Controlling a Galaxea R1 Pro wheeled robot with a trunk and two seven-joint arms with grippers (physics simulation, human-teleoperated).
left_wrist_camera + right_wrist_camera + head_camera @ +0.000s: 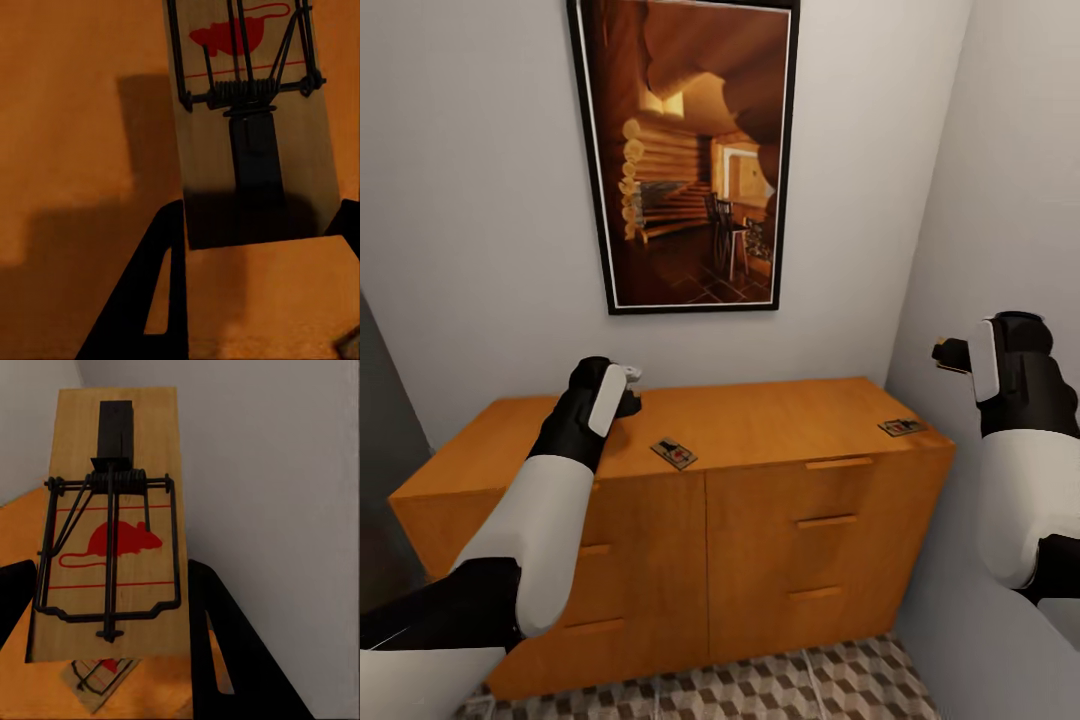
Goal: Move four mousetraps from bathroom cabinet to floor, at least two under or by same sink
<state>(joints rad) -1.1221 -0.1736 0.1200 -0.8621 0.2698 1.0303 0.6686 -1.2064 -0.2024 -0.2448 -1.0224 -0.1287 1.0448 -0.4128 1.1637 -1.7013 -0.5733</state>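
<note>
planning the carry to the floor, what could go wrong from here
1. The right gripper hangs close to the wall with its held mousetrap sticking out past the fingers; a bump might knock it free.
2. The loose mousetrap lies near the cabinet front edge beside the left arm; a swing could sweep it off.

In the head view, the cabinet (760, 520) is partly hidden at its 9 o'clock side by the left arm, and the left gripper (628, 385) is turned too far away for its jaws to be judged. In the left wrist view, a mousetrap (255, 112) is cut off at 12 o'clock by the picture edge. In the right wrist view, a second mousetrap (97, 681) is largely hidden behind the mousetrap in the right gripper (112, 517).
</note>
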